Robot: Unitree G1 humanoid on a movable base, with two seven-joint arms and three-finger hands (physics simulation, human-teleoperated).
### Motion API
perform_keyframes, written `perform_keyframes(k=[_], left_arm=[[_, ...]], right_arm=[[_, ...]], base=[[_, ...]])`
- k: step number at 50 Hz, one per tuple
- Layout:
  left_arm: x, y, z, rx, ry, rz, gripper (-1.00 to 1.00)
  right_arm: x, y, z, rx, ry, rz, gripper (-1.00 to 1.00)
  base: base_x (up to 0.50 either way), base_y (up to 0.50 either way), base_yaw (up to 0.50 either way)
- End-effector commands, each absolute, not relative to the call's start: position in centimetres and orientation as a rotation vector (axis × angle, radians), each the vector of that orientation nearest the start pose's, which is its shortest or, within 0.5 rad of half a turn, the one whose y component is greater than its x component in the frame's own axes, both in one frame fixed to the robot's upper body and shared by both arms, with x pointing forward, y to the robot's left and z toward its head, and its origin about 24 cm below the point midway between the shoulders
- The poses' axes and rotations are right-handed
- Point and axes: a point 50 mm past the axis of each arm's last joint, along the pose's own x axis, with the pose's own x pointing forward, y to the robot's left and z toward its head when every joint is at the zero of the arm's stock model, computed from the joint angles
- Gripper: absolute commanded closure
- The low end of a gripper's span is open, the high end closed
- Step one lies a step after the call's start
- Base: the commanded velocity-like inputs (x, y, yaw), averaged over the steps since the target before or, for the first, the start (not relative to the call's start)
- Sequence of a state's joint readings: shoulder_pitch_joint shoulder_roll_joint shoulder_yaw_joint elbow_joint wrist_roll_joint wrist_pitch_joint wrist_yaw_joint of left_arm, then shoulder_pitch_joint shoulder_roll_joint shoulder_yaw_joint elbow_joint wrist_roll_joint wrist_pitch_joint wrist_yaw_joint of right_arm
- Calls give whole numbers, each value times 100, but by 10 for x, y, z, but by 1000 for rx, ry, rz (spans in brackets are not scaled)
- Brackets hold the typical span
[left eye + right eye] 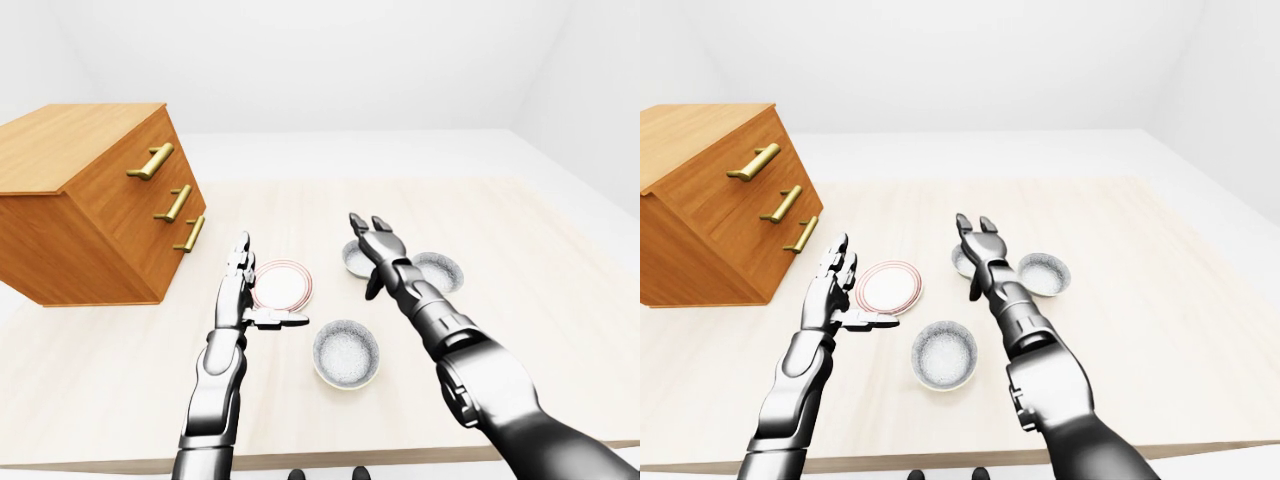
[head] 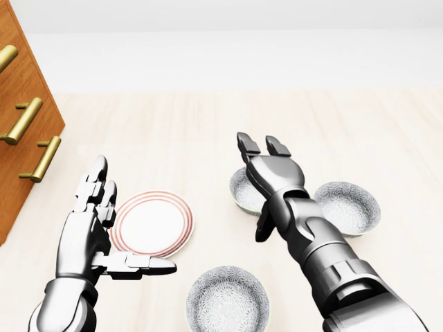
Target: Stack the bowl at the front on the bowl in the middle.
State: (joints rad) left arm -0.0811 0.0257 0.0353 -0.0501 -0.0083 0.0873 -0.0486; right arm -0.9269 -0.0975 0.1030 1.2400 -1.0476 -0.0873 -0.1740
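No legible text, label, brand or number anywhere (only patterned surfaces, no lettering).

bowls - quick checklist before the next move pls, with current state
1. Near bowl free to grab: ok, nothing in or on it.
2. Middle bowl clear on top: not ok, right hand hangs over it.
3. Right hand empty and open: ok.
4. Left hand out of the path: ok, open beside the plate.
5. Third bowl apart from middle bowl: ok.
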Motion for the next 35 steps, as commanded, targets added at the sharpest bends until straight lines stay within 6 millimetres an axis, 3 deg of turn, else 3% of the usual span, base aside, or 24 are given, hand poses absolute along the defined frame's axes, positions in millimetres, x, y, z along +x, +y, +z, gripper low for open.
perform_keyframes(k=[1, 35], left_arm=[[270, 154, 64, 14, -34, -36, -100], [270, 156, 60, 5, -18, -35, -100]], right_arm=[[386, -107, 55, -1353, 52, 265, -100], [376, -110, 36, -1446, 67, 304, -100]], base=[[0, 0, 0], [0, 0, 0]])
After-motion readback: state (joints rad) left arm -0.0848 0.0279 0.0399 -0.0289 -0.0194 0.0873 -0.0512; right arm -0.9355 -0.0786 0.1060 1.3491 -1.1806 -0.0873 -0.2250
